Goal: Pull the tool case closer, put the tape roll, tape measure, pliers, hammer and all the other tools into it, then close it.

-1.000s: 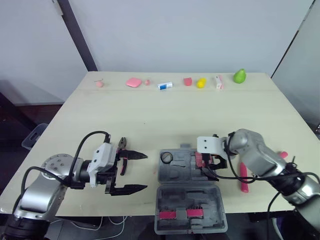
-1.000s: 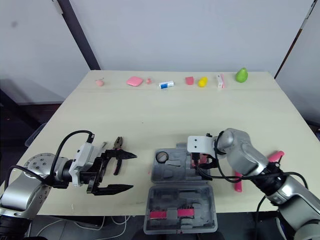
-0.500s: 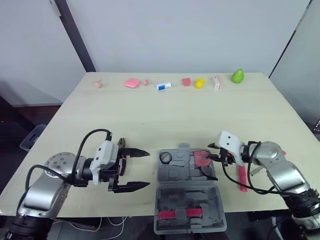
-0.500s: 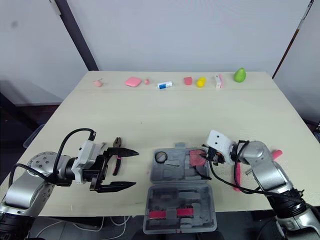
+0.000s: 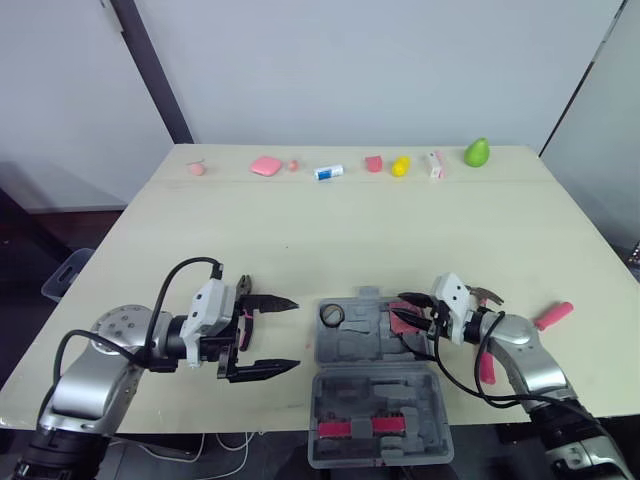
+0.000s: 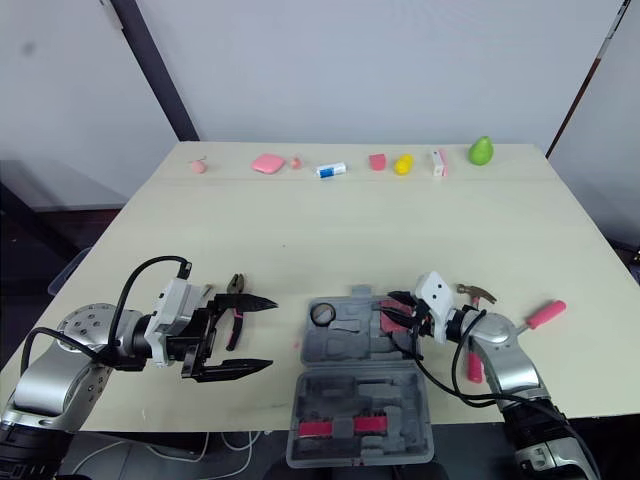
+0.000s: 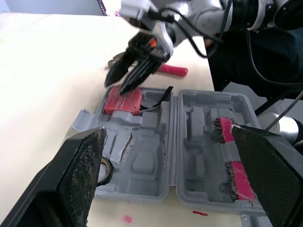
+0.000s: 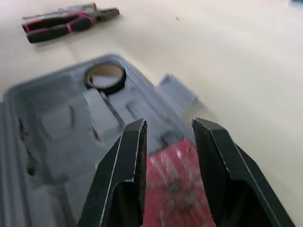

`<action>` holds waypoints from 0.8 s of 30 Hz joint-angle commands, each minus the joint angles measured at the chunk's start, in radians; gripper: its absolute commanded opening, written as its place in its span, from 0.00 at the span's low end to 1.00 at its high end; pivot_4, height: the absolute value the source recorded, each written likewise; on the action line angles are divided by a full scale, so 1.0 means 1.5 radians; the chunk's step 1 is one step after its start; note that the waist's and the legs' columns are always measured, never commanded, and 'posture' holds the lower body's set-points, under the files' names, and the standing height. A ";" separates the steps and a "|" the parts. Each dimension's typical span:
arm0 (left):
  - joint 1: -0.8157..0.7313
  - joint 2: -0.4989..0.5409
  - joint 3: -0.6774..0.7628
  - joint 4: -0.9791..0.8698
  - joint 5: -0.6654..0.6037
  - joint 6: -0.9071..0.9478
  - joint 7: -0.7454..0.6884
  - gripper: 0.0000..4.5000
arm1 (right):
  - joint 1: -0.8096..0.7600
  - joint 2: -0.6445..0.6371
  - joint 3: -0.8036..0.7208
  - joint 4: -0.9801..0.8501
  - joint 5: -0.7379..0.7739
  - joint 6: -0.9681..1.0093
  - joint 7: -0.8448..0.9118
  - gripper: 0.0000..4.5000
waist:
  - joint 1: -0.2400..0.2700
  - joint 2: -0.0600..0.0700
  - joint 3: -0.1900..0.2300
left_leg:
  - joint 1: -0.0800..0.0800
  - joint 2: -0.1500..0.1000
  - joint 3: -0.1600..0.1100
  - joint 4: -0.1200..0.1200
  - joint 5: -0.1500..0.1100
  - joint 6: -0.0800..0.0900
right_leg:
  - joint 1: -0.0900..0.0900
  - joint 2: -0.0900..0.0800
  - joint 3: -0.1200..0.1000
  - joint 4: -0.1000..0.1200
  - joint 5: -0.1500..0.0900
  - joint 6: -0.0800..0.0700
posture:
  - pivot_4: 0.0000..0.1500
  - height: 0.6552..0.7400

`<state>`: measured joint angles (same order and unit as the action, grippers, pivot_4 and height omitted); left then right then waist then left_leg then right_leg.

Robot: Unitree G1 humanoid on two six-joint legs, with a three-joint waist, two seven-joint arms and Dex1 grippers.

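Since a second ago the right arm has turned its wrist, uncovering the hammer. Its right gripper (image 5: 408,314) now has its fingers partly closed on the red tape measure (image 7: 123,101), which lies in the tray. The tool case (image 5: 360,345) lies open at the near edge of the table (image 5: 400,230). It looks like hard, fairly light plastic, so it is best moved by its rim. The hammer (image 5: 552,317), right of the case, is stiff and probably head-heavy, so the handle should be taken close to the head. The pliers (image 6: 236,305), left of the case just beyond the wide-open left gripper (image 5: 294,334), are rigid, and a pinch across both rubbery handles should hold. A pink-handled tool (image 5: 487,367) lies near right. The tape roll (image 5: 332,315) sits in the tray's far left corner.
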<state>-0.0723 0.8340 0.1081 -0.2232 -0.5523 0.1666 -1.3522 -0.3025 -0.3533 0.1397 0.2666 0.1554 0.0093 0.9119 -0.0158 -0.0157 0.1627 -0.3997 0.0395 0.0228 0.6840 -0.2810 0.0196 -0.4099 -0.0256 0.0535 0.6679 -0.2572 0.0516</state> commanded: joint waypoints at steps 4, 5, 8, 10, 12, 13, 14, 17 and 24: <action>0.010 0.002 0.015 -0.007 -0.001 -0.010 0.003 1.00 | -0.016 0.012 0.010 0.106 -0.022 -0.064 0.000 0.36 | -0.001 0.000 0.000 | 0.001 0.000 0.000 0.000 0.000 0.000 | 0.000 0.000 0.000 0.000 0.000 0.000 | 1.00 1.00; 0.011 0.002 0.017 -0.008 -0.002 -0.009 0.005 1.00 | -0.014 0.011 0.014 0.118 -0.026 -0.061 0.002 0.36 | -0.001 0.000 0.000 | 0.001 0.000 0.000 0.000 0.000 0.000 | 0.001 0.000 0.000 0.001 0.000 0.000 | 1.00 1.00; 0.016 0.000 0.018 -0.011 -0.004 -0.008 0.010 1.00 | -0.009 0.009 0.022 0.150 -0.035 -0.048 0.000 0.36 | 0.001 -0.001 -0.001 | 0.002 0.000 0.000 0.000 0.000 0.000 | 0.001 0.000 0.000 0.001 0.000 0.000 | 1.00 1.00; 0.020 -0.001 0.018 -0.011 -0.003 -0.011 0.011 1.00 | -0.004 0.007 0.029 0.168 -0.039 -0.037 0.003 0.36 | 0.001 -0.001 -0.002 | 0.003 0.000 0.000 0.000 0.000 0.000 | 0.002 0.000 0.000 0.001 0.000 0.000 | 1.00 1.00; 0.023 -0.003 0.016 -0.009 -0.001 -0.013 0.012 1.00 | 0.000 0.005 0.039 0.187 -0.048 -0.021 0.006 0.36 | 0.001 -0.002 -0.002 | 0.005 0.000 0.000 0.000 0.000 0.000 | 0.003 0.000 0.001 0.001 0.000 0.000 | 1.00 1.00; 0.023 -0.003 0.015 -0.009 -0.001 -0.014 0.013 1.00 | 0.002 0.004 0.042 0.192 -0.051 -0.016 0.007 0.36 | 0.001 -0.003 -0.002 | 0.006 0.000 0.000 0.000 0.000 0.000 | 0.004 0.000 0.000 0.001 0.000 0.000 | 1.00 1.00; 0.024 -0.003 0.014 -0.010 0.000 -0.014 0.014 1.00 | 0.003 0.003 0.045 0.195 -0.054 -0.010 0.006 0.36 | 0.001 -0.003 -0.003 | 0.007 0.000 0.000 0.000 0.000 0.000 | 0.006 0.000 0.000 0.001 0.000 0.000 | 1.00 1.00; 0.026 -0.006 0.011 -0.012 0.000 -0.014 0.019 1.00 | 0.009 0.007 0.046 0.212 -0.054 0.012 0.000 0.36 | 0.001 -0.004 -0.005 | 0.013 0.000 0.000 -0.001 0.000 0.000 | 0.012 0.000 0.000 0.000 -0.002 -0.002 | 1.00 1.00; 0.038 -0.017 0.021 -0.015 -0.010 0.000 0.042 1.00 | 0.018 0.013 0.028 0.150 -0.036 -0.011 -0.029 0.36 | 0.002 -0.006 -0.013 | 0.014 0.000 0.000 -0.001 0.000 0.000 | 0.013 -0.001 0.000 -0.001 -0.002 -0.003 | 1.00 1.00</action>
<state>-0.0205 0.8128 0.1122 -0.2234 -0.5520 0.1668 -1.3010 -0.3242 -0.3269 0.1738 0.4554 0.1252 -0.0471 0.8794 -0.0126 -0.0253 0.1428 -0.3795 0.0404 0.0223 0.6828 -0.2809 0.0193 -0.3909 -0.0267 0.0534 0.6649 -0.2598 0.0477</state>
